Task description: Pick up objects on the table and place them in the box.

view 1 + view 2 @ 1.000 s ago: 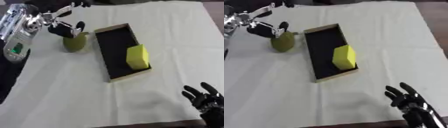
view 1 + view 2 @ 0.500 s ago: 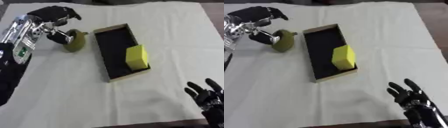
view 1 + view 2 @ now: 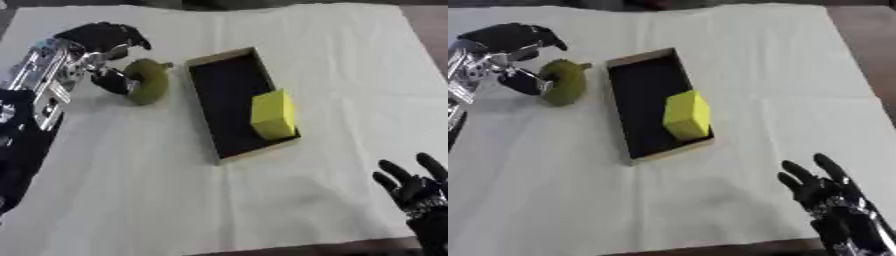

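White cloth is spread over pretty much the whole table (image 3: 306, 200), with a bit of darker surface seen at the right edge and the far corners.

Near the middle, a shallow box (image 3: 203, 112) with a black inside and tan rim is laid slightly askew, long side running away from the camera. A yellow block (image 3: 273, 114) is seen standing inside it, toward the near right corner, against the right wall.

Just left of the box, an olive-green round object (image 3: 147, 87) with a small stem on top is found on the cloth, close to the box's far left corner but apart from it.

The left hand (image 3: 103, 55) is brought in from the upper left, and its thumb is pressed against the green object's left side while the fingers are arched above it, so it's partly wrapped around the thing. The object is resting on the cloth, not lifted.

The right hand (image 3: 824, 192) is kept idle at the lower right corner, fingers spread and pointing up, nothing held.
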